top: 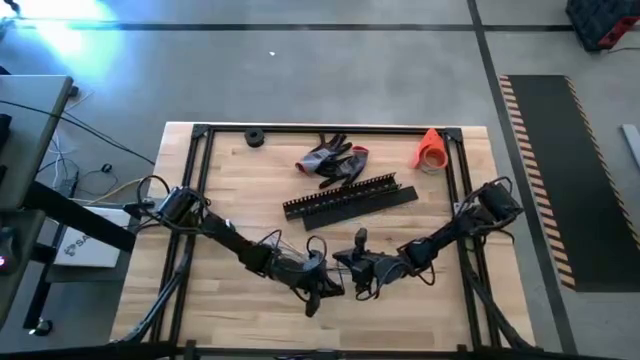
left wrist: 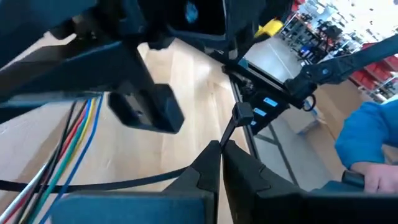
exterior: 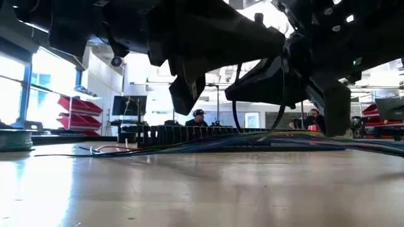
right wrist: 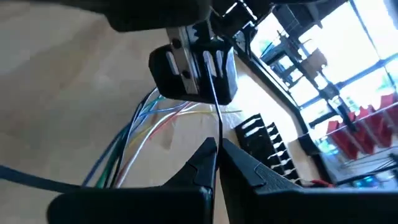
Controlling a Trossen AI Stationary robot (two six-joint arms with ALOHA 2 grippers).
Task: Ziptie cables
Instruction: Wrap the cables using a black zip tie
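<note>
1. Two end effectors meet over the surface's (top: pixel 240 170) near half.
2. Left end effector (left wrist: pixel 219 149) and right end effector (right wrist: pixel 217 146) each pinch a thin black strand.
3. Cables (right wrist: pixel 134 140) lie beneath them.

On my wooden worktop (top: pixel 240 310) a pair of grey-and-red gloves (top: pixel 333 160) lies near the far edge, just behind two long black slotted strips (top: pixel 350 200). An orange tape roll (top: pixel 431 150) sits at the far right corner, a small black ring (top: pixel 254 137) far left.
</note>
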